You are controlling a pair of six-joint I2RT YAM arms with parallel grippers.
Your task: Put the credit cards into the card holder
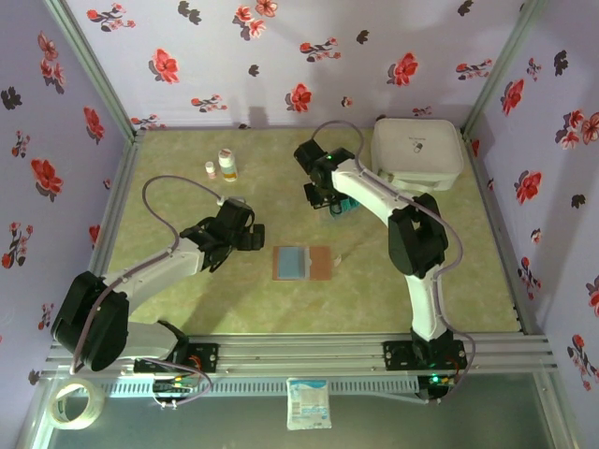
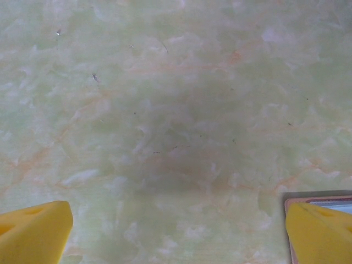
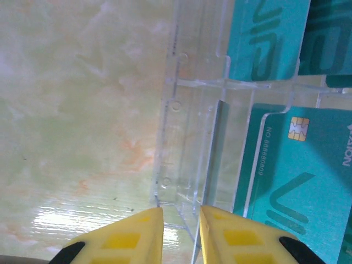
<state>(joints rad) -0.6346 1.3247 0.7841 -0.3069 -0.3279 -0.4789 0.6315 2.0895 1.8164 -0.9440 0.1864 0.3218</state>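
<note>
The card holder (image 1: pixel 301 263) lies open and flat at the table's middle, greyish-blue half to the left, reddish-brown half to the right; a corner of it (image 2: pixel 319 198) peeks behind my left gripper's right finger. My left gripper (image 1: pixel 249 236) (image 2: pixel 179 236) hovers just left of it, jaws wide open and empty over bare table. Teal credit cards (image 3: pixel 302 187) (image 3: pixel 269 38) stand in a clear acrylic stand (image 3: pixel 192 110) (image 1: pixel 346 204) at the back. My right gripper (image 1: pixel 334 202) (image 3: pixel 181 225) is there, its jaws drawn to a narrow gap around the stand's left side wall.
A large white rounded case (image 1: pixel 417 152) sits at the back right, close to the stand. Two small bottles (image 1: pixel 226 165) stand at the back left. Flowered walls close the table in on three sides. A tape roll (image 1: pixel 77 404) lies beyond the near rail.
</note>
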